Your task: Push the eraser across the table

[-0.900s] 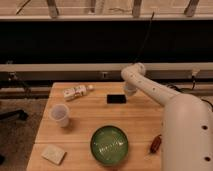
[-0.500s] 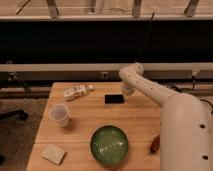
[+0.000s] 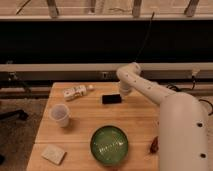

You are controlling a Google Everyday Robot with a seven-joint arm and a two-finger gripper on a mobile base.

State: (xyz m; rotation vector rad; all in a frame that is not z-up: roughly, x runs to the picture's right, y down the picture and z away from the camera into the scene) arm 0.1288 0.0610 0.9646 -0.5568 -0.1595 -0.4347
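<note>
Table: light wooden plank top, seen from the near side.

Front-left corner: pale beige square pad, lying flat, turned a bit against the table edge.

Behind it, left side: clear plastic cup, upright, mouth up, well apart from the pad.

Far-left area: small white-and-brown bottle on its side, long axis running roughly left-right. A tiny white bit sits just beside its right end; what it is can't be made out.

Middle, toward the far edge: eraser, flat black rectangle, long side left-right, lying on the wood right of the bottle and apart from it.

Front middle: green bowl, round, upright, near the front edge, well apart from the eraser.

Gripper: down at table level, just beside the eraser's right end. Contact or a small gap, can't say. Its grip state isn't readable from here.

Arm: white, bent at an elbow above the gripper, sloping down to the right into the robot body, which covers the table's right side.

Small reddish-brown object at the front right, partly hidden by the body.
</note>
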